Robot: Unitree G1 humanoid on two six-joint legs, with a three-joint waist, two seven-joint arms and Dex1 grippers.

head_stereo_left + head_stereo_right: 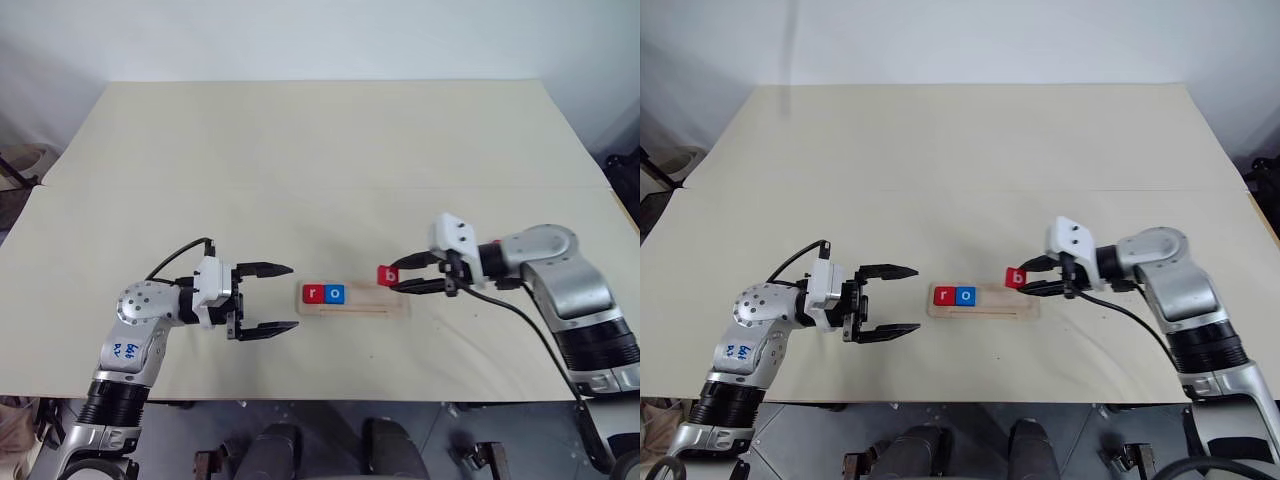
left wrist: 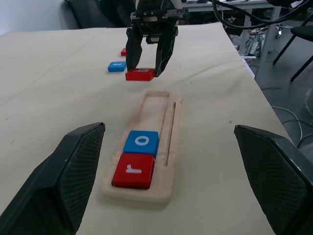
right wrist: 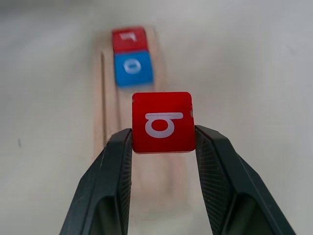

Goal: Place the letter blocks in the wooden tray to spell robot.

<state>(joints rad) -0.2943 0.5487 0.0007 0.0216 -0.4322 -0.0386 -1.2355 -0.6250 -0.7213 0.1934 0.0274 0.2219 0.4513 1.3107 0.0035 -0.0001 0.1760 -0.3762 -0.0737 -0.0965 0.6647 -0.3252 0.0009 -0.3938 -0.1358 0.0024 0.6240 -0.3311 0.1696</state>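
The wooden tray (image 1: 385,306) lies across the table's near middle. At its left end sit a red r block (image 1: 313,293) and a blue o block (image 1: 335,294), side by side. My right gripper (image 1: 397,277) is shut on a red b block (image 3: 162,122), holding it just above the tray's bare right half. My left gripper (image 1: 292,296) stands open and holds nothing, a short way left of the tray and pointing at it. Behind the right gripper, a blue block (image 2: 116,66) and a red block (image 2: 123,51) lie loose on the table; their letters are unreadable.
The pale tabletop (image 1: 320,160) stretches wide behind the tray. Its front edge (image 1: 320,398) runs close below both arms. A black cable (image 1: 520,310) trails from the right wrist.
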